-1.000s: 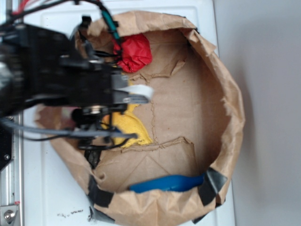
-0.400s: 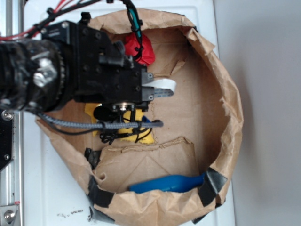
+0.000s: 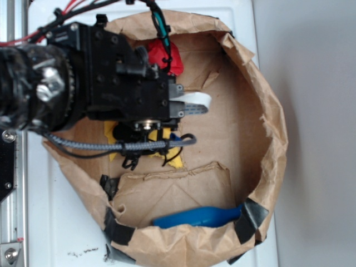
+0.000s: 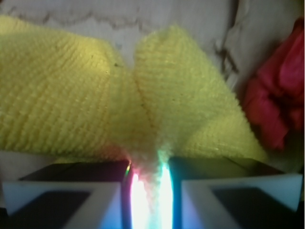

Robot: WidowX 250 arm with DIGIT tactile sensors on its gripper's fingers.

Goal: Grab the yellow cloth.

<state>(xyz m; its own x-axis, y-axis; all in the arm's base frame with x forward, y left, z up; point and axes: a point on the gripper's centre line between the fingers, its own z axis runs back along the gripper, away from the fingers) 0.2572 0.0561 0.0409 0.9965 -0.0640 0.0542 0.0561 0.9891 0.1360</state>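
Here we see the gripper (image 4: 148, 191) clamped on a pinched fold of the yellow cloth (image 4: 71, 100); the arm reaches in from frame left over the paper bag (image 3: 267, 111), cloth mid-left beneath it.

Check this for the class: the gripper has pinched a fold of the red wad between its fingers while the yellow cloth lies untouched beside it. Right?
Not right. The wrist view shows the gripper pinching a fold of the yellow cloth; the red wad is what lies untouched beside it.
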